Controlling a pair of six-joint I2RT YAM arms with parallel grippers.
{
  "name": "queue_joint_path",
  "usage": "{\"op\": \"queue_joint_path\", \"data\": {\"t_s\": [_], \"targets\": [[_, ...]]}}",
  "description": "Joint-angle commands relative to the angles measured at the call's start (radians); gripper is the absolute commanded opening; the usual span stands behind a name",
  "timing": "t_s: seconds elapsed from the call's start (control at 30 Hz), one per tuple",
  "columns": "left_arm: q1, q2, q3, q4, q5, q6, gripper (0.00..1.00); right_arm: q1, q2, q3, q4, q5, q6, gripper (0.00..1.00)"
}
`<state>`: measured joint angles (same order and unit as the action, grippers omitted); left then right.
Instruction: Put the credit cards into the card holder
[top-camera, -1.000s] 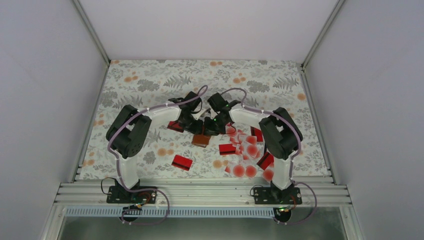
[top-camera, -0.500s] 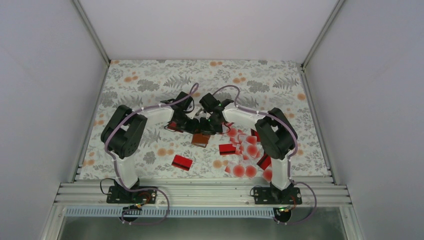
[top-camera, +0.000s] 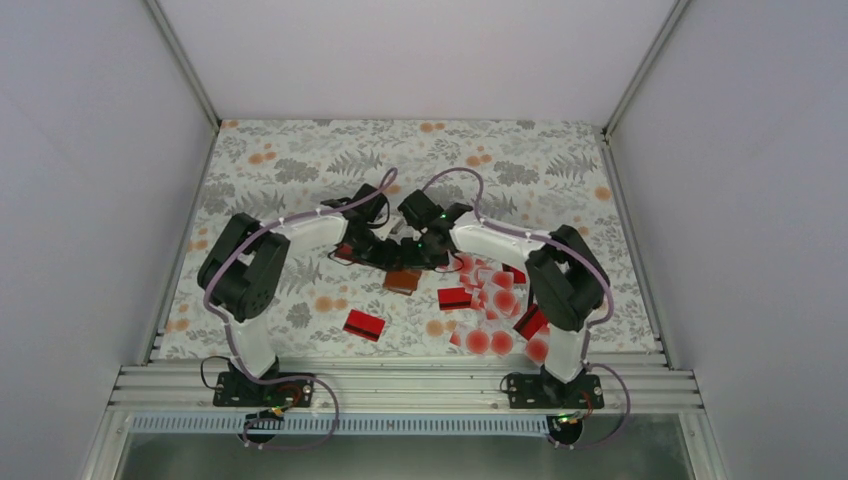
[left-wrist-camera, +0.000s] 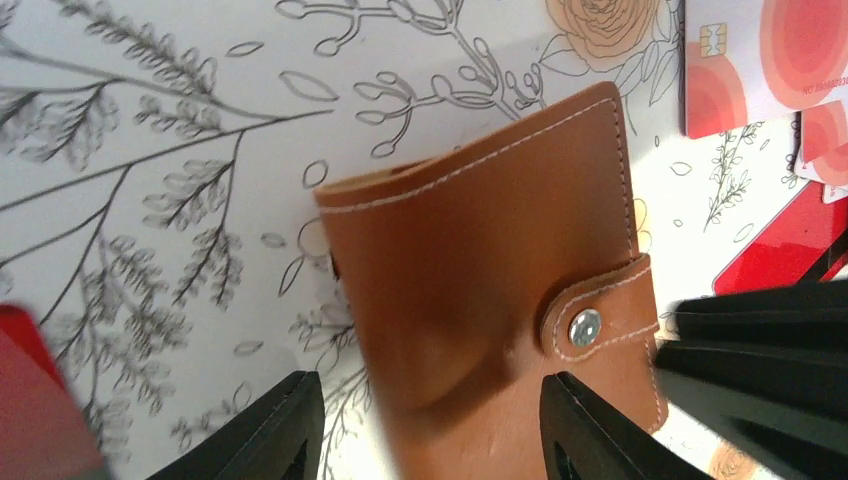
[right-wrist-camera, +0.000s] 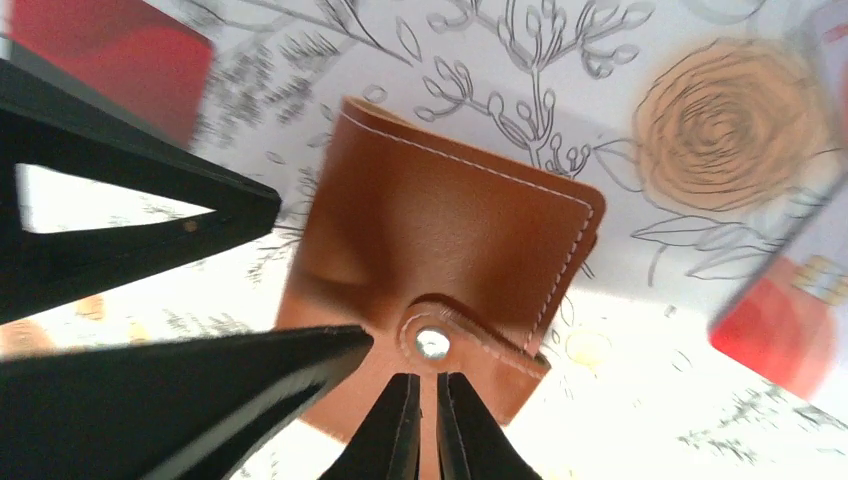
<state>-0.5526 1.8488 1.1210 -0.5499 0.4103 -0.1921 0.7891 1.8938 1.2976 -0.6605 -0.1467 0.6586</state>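
The card holder (top-camera: 403, 281) is a brown leather wallet, closed by a strap with a silver snap (left-wrist-camera: 584, 326), and it lies flat on the flowered table. My left gripper (left-wrist-camera: 430, 430) hangs open over its far end, one finger (left-wrist-camera: 285, 430) beside it and the other (left-wrist-camera: 585, 430) above the leather. My right gripper (right-wrist-camera: 425, 420) is shut, its tips right at the snap (right-wrist-camera: 432, 344) with nothing between them. Credit cards lie around: a red one (top-camera: 364, 324) alone at the front, a heap (top-camera: 495, 310) of red and white-with-red-dot ones to the right.
Both grippers (top-camera: 405, 250) meet over the wallet, fingers close to each other. A white card with a red dot (left-wrist-camera: 760, 60) and a red card (left-wrist-camera: 790, 250) lie just right of the wallet; another red card (right-wrist-camera: 110, 50) lies on its other side.
My left jaws have spread wider. Both arms have shifted a little, the grippers staying together over the wallet. The wallet stays where it was.
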Motion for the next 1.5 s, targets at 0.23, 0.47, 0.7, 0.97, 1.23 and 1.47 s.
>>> {"op": "queue_joint_path", "data": {"t_s": [0.23, 0.47, 0.7, 0.97, 1.23, 1.47], "targets": [[0.012, -0.200, 0.121, -0.160, -0.165, -0.018, 0.82, -0.054, -0.353, 0.093, -0.090, 0.120, -0.072, 0.31], [0.056, -0.331, 0.286, -0.233, -0.304, 0.020, 1.00, -0.095, -0.463, 0.261, -0.125, 0.309, -0.195, 0.99], [0.088, -0.467, 0.386, -0.204, -0.509, 0.059, 1.00, -0.098, -0.534, 0.261, -0.011, 0.498, -0.406, 0.99], [0.110, -0.792, 0.055, 0.161, -0.785, 0.191, 1.00, -0.160, -0.755, -0.102, 0.375, 0.515, -0.763, 0.99], [0.167, -1.010, -0.362, 0.475, -0.834, 0.292, 1.00, -0.374, -0.830, -0.364, 0.500, 0.420, -0.691, 0.99], [0.275, -1.105, -0.759, 0.805, -0.701, 0.335, 1.00, -0.524, -0.911, -0.696, 0.854, 0.334, -0.652, 0.99]]}}
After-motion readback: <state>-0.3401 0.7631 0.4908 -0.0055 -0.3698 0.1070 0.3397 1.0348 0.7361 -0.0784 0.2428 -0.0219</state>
